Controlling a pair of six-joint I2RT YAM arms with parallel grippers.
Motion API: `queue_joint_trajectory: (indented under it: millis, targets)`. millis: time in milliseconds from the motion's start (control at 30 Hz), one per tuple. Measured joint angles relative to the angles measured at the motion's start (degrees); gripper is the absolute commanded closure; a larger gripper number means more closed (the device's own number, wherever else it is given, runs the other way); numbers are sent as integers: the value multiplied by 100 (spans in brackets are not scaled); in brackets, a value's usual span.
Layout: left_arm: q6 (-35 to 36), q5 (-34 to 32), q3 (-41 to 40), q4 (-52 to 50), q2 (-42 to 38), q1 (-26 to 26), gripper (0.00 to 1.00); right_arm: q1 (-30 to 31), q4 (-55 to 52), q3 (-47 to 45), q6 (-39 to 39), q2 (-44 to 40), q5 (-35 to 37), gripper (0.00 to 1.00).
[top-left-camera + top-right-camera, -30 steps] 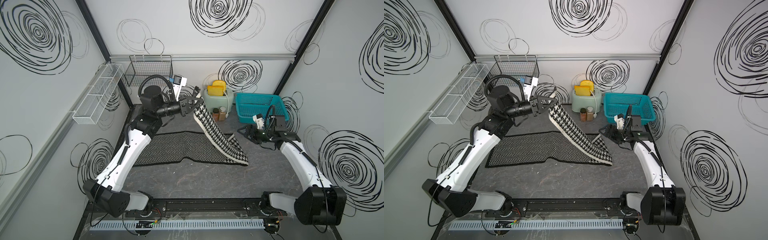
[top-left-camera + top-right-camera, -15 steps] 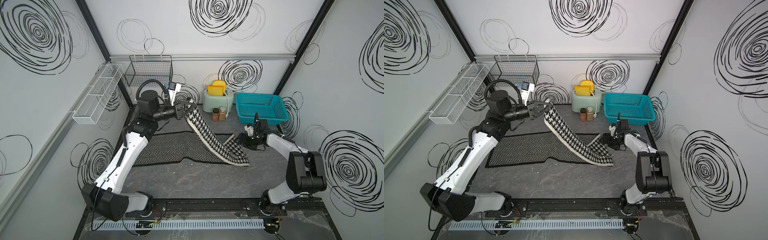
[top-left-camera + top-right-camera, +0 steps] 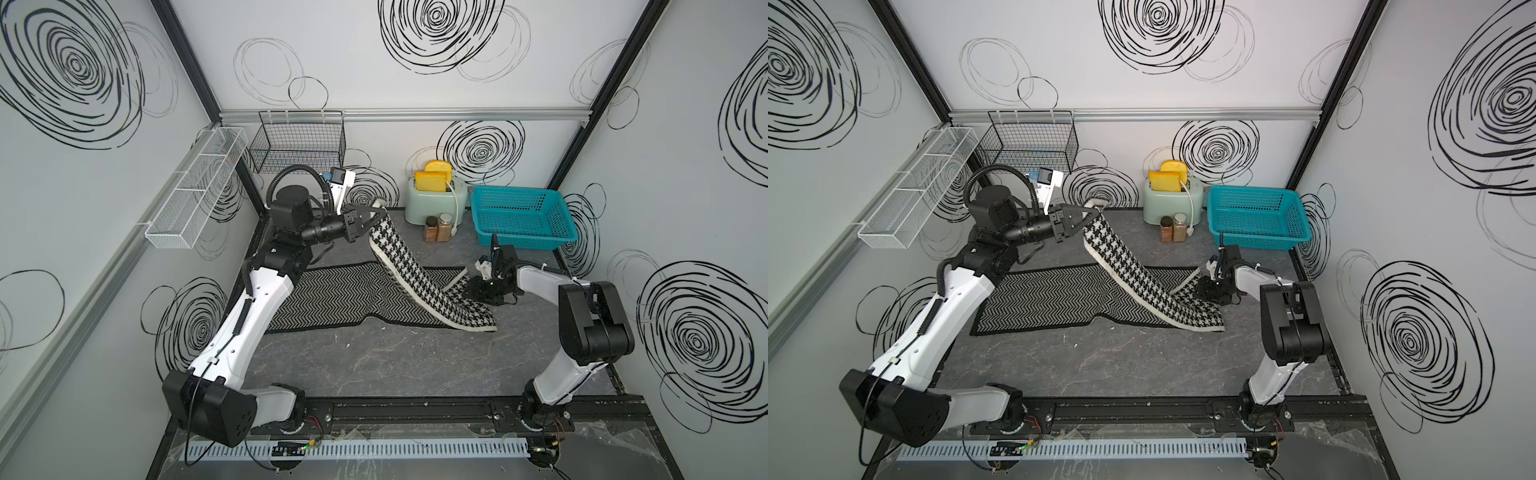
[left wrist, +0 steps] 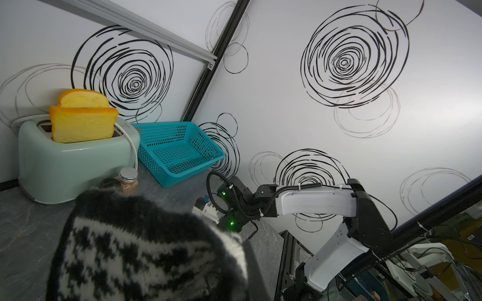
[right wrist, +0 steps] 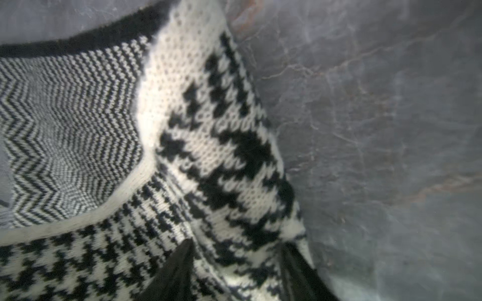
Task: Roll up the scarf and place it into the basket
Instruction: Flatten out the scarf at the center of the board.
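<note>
While one end of the scarf (image 3: 332, 299) is held up off the bench (image 3: 374, 365) by the left claw (image 3: 376, 210), whose jaws are closed tight on the cloth's fuzzy edge, the rest is left spread flat on the bench with its herringbone side up. From the raised end a houndstooth band is slung down slantwise to a folded-over part lying just beside the right claw (image 3: 471, 291). In the right wrist view a raised fold of houndstooth is seen between two dark fingers (image 5: 177, 271), which are set narrowly to either side of it; whether the fold is truly pinched cannot be told. The basket (image 3: 528, 242) is stood at the back right corner of the bench, apart from the scarf. A pale green toaster (image 3: 432, 203) holding two slices of bread is placed just beside the basket, and two spice jars (image 3: 438, 227) are stood close in front of the toaster.
</note>
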Motion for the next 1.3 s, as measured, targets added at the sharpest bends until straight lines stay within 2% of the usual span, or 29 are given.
queue_joint_trajectory:
  millis: [100,233,333,533,733,867,1000,1133,1200,1300]
  targets:
    - [0,20,-9,20,0,0,100,-2,17,-2,-39,26,129,70]
    - [-4,22,-9,46,0,0,100,-48,26,-7,-107,24,286,89]
    - [-26,22,-9,70,0,0,100,-205,33,-13,-175,0,435,100]
    - [-68,20,-155,356,0,-74,100,-697,-162,103,-271,-717,1161,100]
    - [63,7,-319,442,127,-258,100,-852,-131,385,-271,-1093,1539,100]
    - [345,-31,-317,348,315,-295,100,-1088,-136,511,-273,-776,1521,84]
    - [866,-149,-131,-153,595,-264,100,-1198,-140,785,-262,-321,1499,71]
    - [1204,-173,-15,-529,732,17,100,-1198,-144,1143,-240,-79,1449,50]
    - [1235,-127,-15,-522,732,273,100,-1198,-140,1300,-181,-26,1401,47]
    - [1200,-11,-7,-369,732,625,100,-1154,-136,1405,-92,-4,1305,48]
